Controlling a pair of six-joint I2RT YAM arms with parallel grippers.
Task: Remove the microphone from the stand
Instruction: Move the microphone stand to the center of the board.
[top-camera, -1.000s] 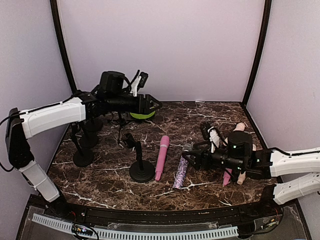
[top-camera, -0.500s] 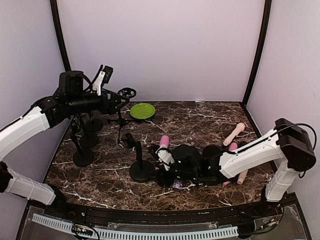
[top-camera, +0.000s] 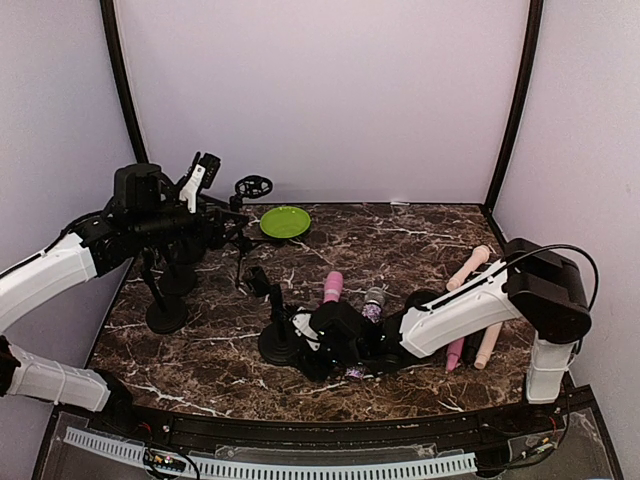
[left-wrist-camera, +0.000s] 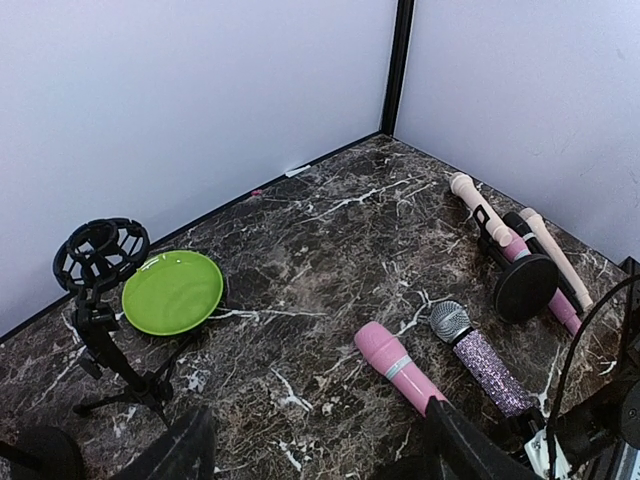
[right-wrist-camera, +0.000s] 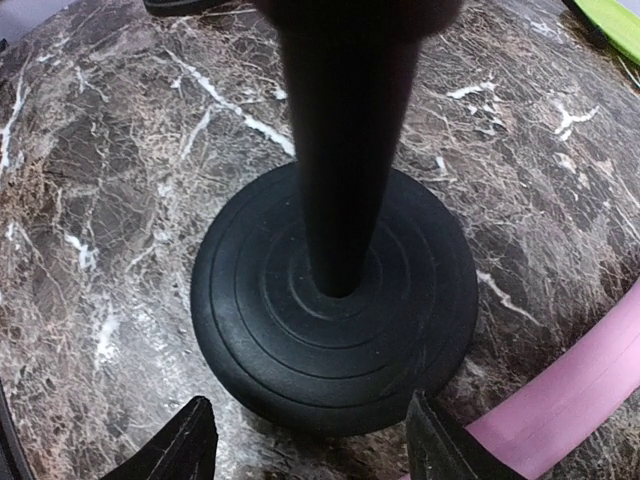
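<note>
1. The right gripper (right-wrist-camera: 310, 455) is being held low at the near rim of the round-based stand (right-wrist-camera: 262, 335). Its fingers are spread and clamp nothing (the base is filling the view just ahead of them).
2. The pink microphone (left-wrist-camera: 395, 365) is lying flat on the marble table (left-wrist-camera: 330, 220), just right of the stand's base; whether the two touch cannot be told.
3. A glittery purple microphone (left-wrist-camera: 482, 358) is lying beside it, farther right of the stand. The lower ends of both are being covered by the right arm in the overhead view.
4. A black pop filter (left-wrist-camera: 527, 288) and a cream microphone (left-wrist-camera: 466, 192) are lying well right of the stand.
5. A green plate (left-wrist-camera: 173, 291) and a tripod shock mount (left-wrist-camera: 98, 252) are sitting behind the stand.
6. Another black stand (top-camera: 166, 318) is standing to its left.
7. The left gripper (left-wrist-camera: 318, 440) is being held high, behind and left of the stand, its fingers released wide around nothing.
</note>
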